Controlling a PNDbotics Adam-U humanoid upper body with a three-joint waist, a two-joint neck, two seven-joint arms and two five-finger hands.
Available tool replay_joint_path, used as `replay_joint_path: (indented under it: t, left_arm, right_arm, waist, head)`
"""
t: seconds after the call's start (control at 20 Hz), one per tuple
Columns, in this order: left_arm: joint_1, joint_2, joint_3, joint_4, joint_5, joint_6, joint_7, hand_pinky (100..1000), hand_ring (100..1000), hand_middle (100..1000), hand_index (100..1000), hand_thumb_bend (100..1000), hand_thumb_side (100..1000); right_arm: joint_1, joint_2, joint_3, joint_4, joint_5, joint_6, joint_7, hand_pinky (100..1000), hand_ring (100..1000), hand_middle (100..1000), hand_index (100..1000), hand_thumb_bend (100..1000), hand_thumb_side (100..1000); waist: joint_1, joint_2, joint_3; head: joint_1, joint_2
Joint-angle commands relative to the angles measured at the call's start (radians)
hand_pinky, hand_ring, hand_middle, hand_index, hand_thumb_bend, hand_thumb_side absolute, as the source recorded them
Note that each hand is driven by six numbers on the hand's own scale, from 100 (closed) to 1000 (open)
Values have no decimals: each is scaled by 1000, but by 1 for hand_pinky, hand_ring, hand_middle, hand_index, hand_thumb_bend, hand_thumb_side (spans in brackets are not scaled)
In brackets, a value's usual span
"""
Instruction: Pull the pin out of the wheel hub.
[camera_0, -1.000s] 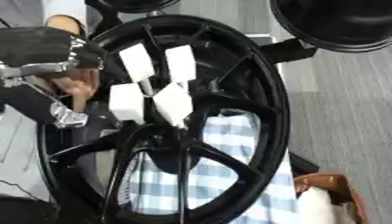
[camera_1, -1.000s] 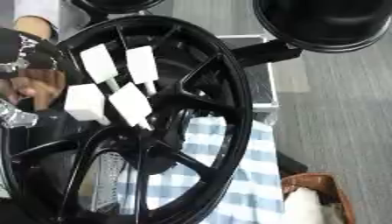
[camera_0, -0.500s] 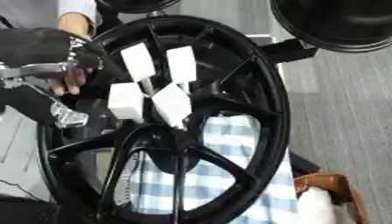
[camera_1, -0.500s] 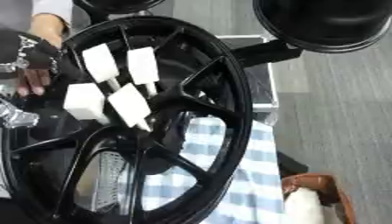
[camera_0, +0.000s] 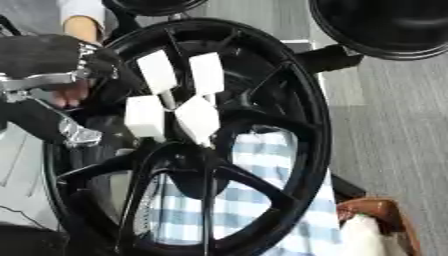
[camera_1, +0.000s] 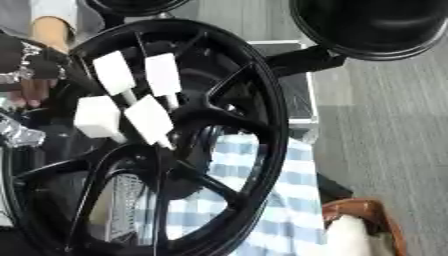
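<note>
Still at wheel hub (camera_0: 289, 100) rim's left edge: left hand (camera_0: 52, 55), finger state cannot be told. White-headed pins (camera_0: 179, 100), four, unmoved at hub centre. Right hand unseen.

Workshop: black wheel rims (camera_0: 289, 100), grey floor

pins (camera_0: 175, 97) in wheel hub (camera_0: 289, 75) centre | left hand (camera_0: 52, 57) at hub's left

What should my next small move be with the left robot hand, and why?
Probably ease the left robot hand rightward toward the nearest white block. Four white blocks stand out of the wheel hub, and the hand sits at the rim's left edge, apparently holding none of them. I cannot tell how its fingers stand.
</note>
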Motion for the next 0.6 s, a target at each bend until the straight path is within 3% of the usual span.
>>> replay_joint_path:
  t: [0.05,0.6]
  left_arm:
    - [-4,41,6,-10,-6,19,24,783,714,711,882,348,770]
    - [-6,37,-11,-10,7,39,34,770,690,703,885,347,771]
  right_arm:
    - [-5,-9,-3,-12,-6,2,2,701,531,421,760,100,632]
    - [-5,-6,-2,-12,-10,2,6,702,530,420,759,100,649]
  waist:
    - [1,-17,0]
    - [2,-13,-1]
  head:
    - [2,5]
    - [1,5]
